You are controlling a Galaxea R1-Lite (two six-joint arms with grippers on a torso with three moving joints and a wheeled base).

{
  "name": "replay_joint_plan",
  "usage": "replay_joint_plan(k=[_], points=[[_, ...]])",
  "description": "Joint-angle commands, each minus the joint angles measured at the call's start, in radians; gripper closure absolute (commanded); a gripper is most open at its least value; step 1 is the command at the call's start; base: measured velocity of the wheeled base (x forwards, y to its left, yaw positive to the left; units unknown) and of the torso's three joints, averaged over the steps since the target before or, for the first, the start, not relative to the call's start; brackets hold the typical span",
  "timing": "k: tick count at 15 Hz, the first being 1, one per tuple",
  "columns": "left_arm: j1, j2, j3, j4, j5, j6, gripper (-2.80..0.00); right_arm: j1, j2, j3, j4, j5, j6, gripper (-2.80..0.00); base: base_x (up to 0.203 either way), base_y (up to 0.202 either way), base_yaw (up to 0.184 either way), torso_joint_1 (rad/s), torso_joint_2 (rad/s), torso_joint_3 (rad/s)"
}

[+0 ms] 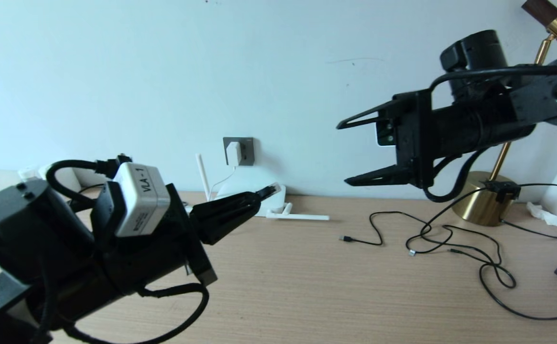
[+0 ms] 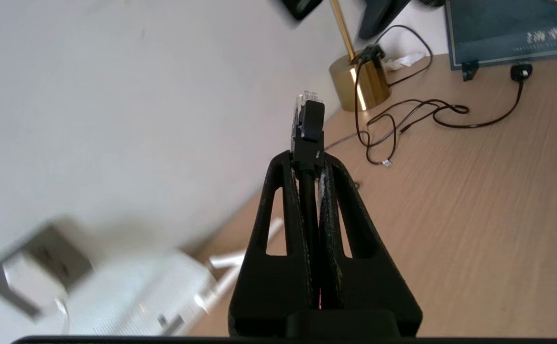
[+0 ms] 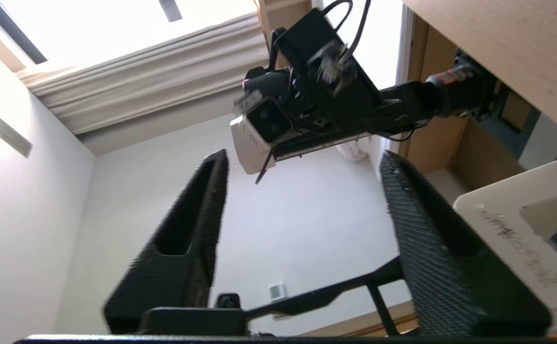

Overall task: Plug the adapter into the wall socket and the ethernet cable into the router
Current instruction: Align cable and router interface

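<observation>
While the adapter (image 1: 233,153) sits in the wall socket (image 1: 245,151), left gripper (image 1: 254,197), clamped on ethernet cable (image 2: 308,125), points plug-first at router (image 1: 272,203), approx 2 o'clock; right gripper (image 1: 360,152) raised, wide open, empty.

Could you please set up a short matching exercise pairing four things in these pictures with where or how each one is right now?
Things:
1. small white cube-shaped adapter
2. black ethernet cable with clear plastic plug
3. right tool
4. flat white router with stick antennas

States:
A. open, raised above the desk, holding nothing
B. lying on the wooden desk against the wall
C. seated in the dark grey wall socket
D. pinched in the shut left tool, plug poking past the tips

Pairs: 1-C, 2-D, 3-A, 4-B
</observation>
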Motion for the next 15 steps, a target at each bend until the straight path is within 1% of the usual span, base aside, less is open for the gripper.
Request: replay_joint_plan(k=[1,4,5,7,9,11,13,15], points=[[0.002,-0.044,0.054,-0.008,0.086,-0.12,0.0,-0.052,-0.153,0.083,0.003,0.003,-0.045,0.0,0.0,0.0,0.0,0.0,0.0,0.0],[0.002,-0.048,0.062,-0.006,0.239,-0.248,0.0,-0.115,-0.367,0.295,0.002,-0.008,-0.157,0.0,0.0,0.0,0.0,0.0,0.0,0.0],[0.002,-0.053,0.066,-0.006,0.265,-0.276,0.0,-0.134,-0.447,0.38,0.002,-0.013,-0.204,0.0,0.0,0.0,0.0,0.0,0.0,0.0],[0.003,-0.067,0.119,-0.004,0.276,-0.289,0.0,-0.181,-0.608,0.549,0.002,-0.036,-0.286,0.0,0.0,0.0,0.0,0.0,0.0,0.0],[0.005,-0.083,0.18,-0.008,0.28,-0.289,0.0,-0.254,-0.747,0.721,0.001,-0.066,-0.376,0.0,0.0,0.0,0.0,0.0,0.0,0.0],[0.011,-0.09,0.201,-0.01,0.318,-0.294,0.0,-0.318,-0.857,0.837,0.001,-0.092,-0.476,0.0,0.0,0.0,0.0,0.0,0.0,0.0],[0.042,-0.088,0.226,-0.008,0.344,-0.306,0.0,-0.338,-0.947,0.911,0.001,-0.102,-0.521,0.0,0.0,0.0,0.0,0.0,0.0,0.0],[0.083,-0.074,0.264,-0.004,0.358,-0.315,0.0,-0.345,-0.984,0.965,-0.001,-0.122,-0.535,0.0,0.0,0.0,0.0,0.0,0.0,0.0]])
